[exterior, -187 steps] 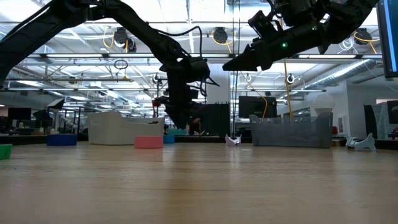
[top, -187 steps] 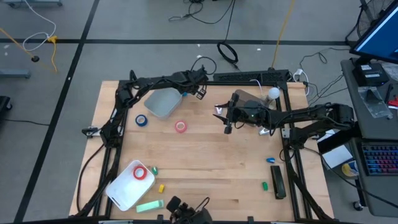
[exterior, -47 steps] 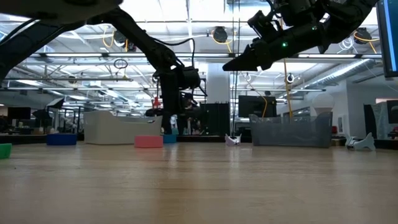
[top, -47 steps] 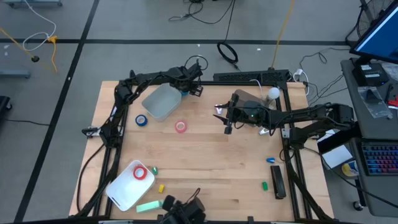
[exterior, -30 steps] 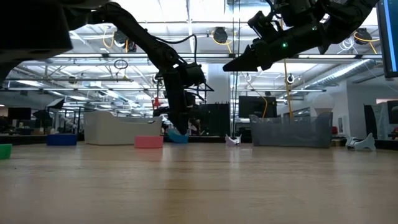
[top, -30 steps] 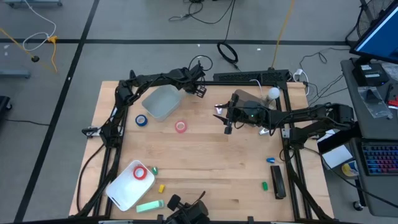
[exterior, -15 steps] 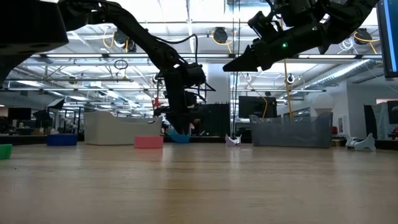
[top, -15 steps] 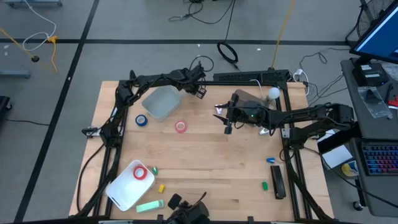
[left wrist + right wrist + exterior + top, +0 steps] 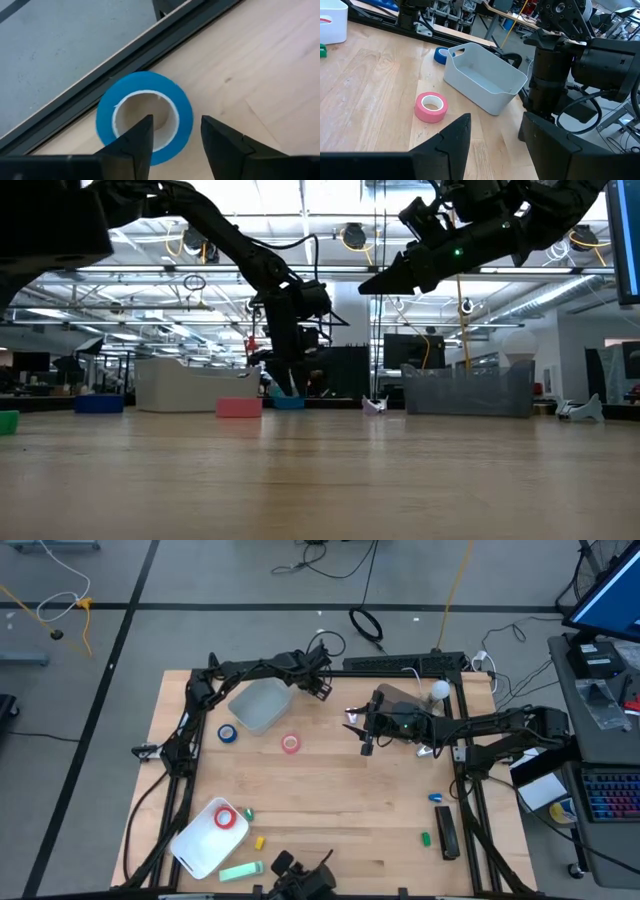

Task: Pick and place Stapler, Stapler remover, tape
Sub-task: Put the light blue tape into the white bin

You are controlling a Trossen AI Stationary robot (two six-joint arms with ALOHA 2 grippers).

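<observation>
Pale wooden table [image 9: 340,800] edged by dark rails, standing on a grey floor crossed by dark lines and loose cables. Beyond the far edge, seen level from the tabletop, a wide hall with beams and round ceiling lamps; at the right side, a desk with a keyboard [image 9: 607,797].

Four rolls of tape in all. Two blue: one blue roll [image 9: 145,117] lying flat just beside the back rail under the left gripper [image 9: 176,120], the other blue roll [image 9: 228,733] near the left rail. Two reddish: a pink roll [image 9: 290,744] lying out on the wood just beside the grey bin [image 9: 260,705], and a red roll [image 9: 224,818] inside the white bin [image 9: 200,845]. Three bins, then, one grey at the back left, one darker grey at the back right, one white at the front left. One black stapler [image 9: 446,833] near the right rail, with small coloured pieces near it and near the white bin, too small to tell what they are.

Left gripper low over the blue roll at the back, fingers parted narrowly astride one side of the ring, not clamped. Right gripper [image 9: 496,117] hanging above the middle of the table, fingers apart, holding nothing.
</observation>
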